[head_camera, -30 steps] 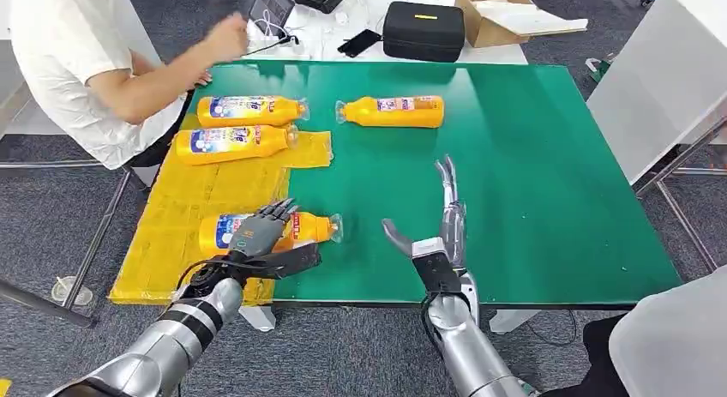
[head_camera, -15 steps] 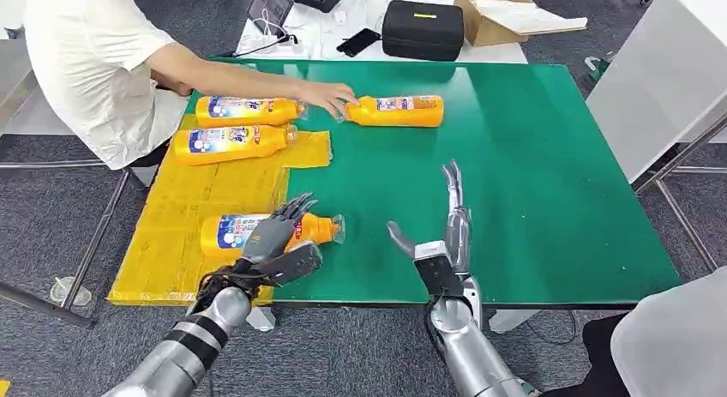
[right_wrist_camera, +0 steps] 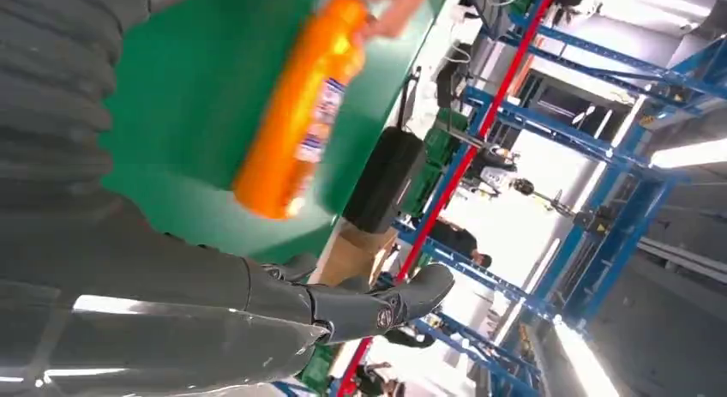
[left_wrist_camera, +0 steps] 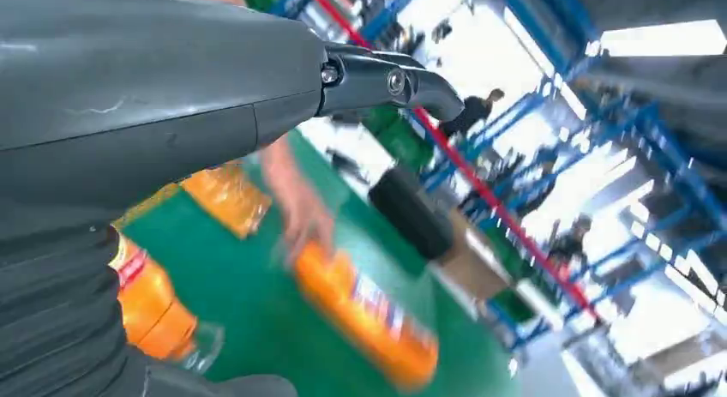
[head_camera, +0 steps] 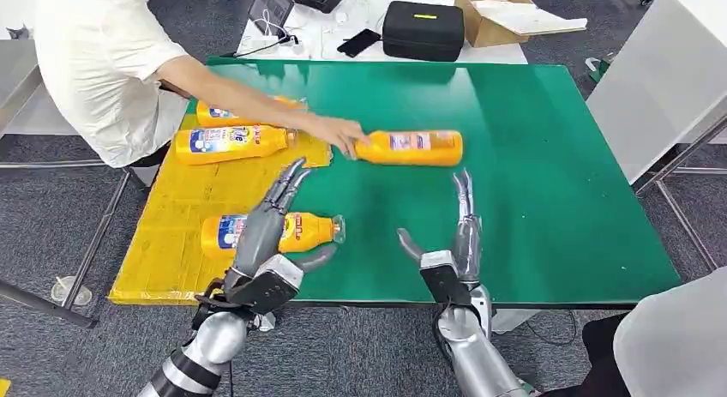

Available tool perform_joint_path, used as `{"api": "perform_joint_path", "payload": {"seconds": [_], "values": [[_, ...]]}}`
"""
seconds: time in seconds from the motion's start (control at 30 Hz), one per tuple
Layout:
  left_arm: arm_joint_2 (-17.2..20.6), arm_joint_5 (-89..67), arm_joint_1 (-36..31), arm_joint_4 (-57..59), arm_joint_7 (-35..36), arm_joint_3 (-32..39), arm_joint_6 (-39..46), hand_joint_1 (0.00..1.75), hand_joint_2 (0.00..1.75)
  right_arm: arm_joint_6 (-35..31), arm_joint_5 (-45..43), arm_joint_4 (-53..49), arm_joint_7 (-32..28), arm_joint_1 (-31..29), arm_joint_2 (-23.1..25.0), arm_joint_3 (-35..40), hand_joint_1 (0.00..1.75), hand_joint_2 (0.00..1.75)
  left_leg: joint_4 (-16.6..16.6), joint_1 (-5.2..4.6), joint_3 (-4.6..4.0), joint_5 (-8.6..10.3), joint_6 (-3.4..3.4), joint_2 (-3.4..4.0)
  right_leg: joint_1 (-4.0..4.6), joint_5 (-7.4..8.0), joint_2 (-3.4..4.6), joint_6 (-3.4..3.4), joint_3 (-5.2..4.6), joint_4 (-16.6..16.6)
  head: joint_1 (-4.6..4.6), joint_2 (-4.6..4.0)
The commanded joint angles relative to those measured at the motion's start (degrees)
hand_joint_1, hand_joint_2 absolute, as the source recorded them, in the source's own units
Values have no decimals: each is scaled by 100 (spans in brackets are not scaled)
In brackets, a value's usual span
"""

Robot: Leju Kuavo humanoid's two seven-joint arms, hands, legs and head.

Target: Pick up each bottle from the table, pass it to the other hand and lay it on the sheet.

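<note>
Three orange plastic bottles [head_camera: 230,142] already lie on the yellow sheet [head_camera: 176,224], while a person's hand [head_camera: 339,136] holds the fourth bottle [head_camera: 411,147] on the green table [head_camera: 549,183] beyond it, and the robot's left hand [head_camera: 273,228] and right hand [head_camera: 453,243] hover empty, fingers spread.

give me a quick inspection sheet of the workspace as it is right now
surface: green table, yellow sheet over its left part.
job's things: three bottles on the sheet, the far bottle, middle bottle and near bottle; a fourth bottle lies on bare green, a person's hand at its cap end.
clutter: black case, cardboard box and phone on the white table behind.
hands: left hand open, above the near bottle; right hand open, fingers pointing at the fourth bottle.
cables: white cable on the white table.
surroundings: person in a white shirt at the left, grey carpet.
</note>
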Motion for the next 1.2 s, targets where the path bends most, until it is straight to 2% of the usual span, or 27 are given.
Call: {"api": "perform_joint_path", "payload": {"seconds": [0.03, 0.1, 0.13, 0.17, 0.2, 0.27, 0.3, 0.4, 0.63, 0.83, 1.0, 1.13, 1.2], "values": [[-219, 1329, 510, -448, 406, -219, -477, 0, 175, -264, 2311, 1063, 262, -351, -136, -813, 0, 175, -7, -2, 29, -10, 6, 4, 1, -9, -3, -6, 30, -10, 0, 2], [-225, 1331, 515, -433, 413, -264, -430, 0, 175, -264, 2277, 1087, 232, -360, -155, -818, 0, 175, -4, -1, 16, -7, 4, 1, 1, -5, -4, -3, 18, -7, 0, 0], [-284, 1604, 554, -389, 576, -205, -554, 0, 175, -264, 2611, 1004, 311, -336, -144, -982, 0, 175, -4, -1, 50, -24, 10, 6, 5, -19, -8, -11, 54, -12, 2, 0], [-325, 1921, 593, -276, 910, -216, -814, 0, 175, -264, 3283, 1042, 646, -339, -155, -1142, 0, 175, -3, -3, 21, -10, 6, -8, -1, -11, -14, -6, 27, -5, 2, 0], [-342, 1975, 612, -128, 958, -276, -843, 0, 175, -264, 3502, 1201, 806, -438, -259, -1077, 0, 175, -1, -2, 30, -16, 7, -9, 2, -18, -17, -9, 38, -5, 2, 0], [-388, 2132, 588, 131, 951, -349, -754, 0, 175, -251, 3527, 1535, 1068, -651, -433, -882, 0, 175, -4, -4, 41, -19, 8, -6, 1, -19, -13, -10, 49, -9, 2, 0], [-401, 2177, 573, 194, 942, -369, -717, 0, 175, -257, 3636, 1636, 1221, -716, -502, -798, 0, 175, -6, -5, 19, -9, 6, 3, -2, -5, 0, -4, 23, -9, 0, 0], [-447, 1953, 464, 368, 895, -439, -299, 0, 175, 80, 3800, 2174, 1677, -1028, -629, -627, 0, 175, -6, -4, 24, -11, 8, 0, 0, -6, -8, -7, 28, -11, 2, 0], [-443, 1962, 390, 337, 921, -470, -309, 0, 175, 328, 3722, 2610, 1766, -1250, -616, -600, 0, 175, -5, -2, 20, -10, 7, 2, 1, -6, -5, -6, 23, -8, 0, 0], [-504, 1770, 193, 671, 934, -559, -148, 0, 175, 165, 3793, 3123, 1802, -1601, -479, -530, 0, 175, -1, -3, 28, -14, 8, 12, 2, -7, 3, -8, 29, -5, 0, 0], [-534, 1815, 127, 717, 942, -553, -163, 0, 175, 357, 4046, 3381, 2136, -1784, -556, -339, 0, 175, -1, -3, 8, -6, 6, 5, 0, -1, 0, -4, 10, -3, 0, 0], [-523, 1818, 134, 699, 943, -551, -166, 0, 175, 371, 4038, 3370, 2131, -1783, -577, -341, 0, 175, -2, -4, 5, -3, 6, -1, -2, -1, -5, -2, 7, -3, 0, 2], [-517, 1837, 151, 675, 960, -544, -172, 0, 175, 560, 4100, 3425, 2314, -1810, -613, -288, 0, 175, -2, -2, 30, -15, 8, 2, 3, -12, -9, -12, 34, -5, 0, 0]]}}
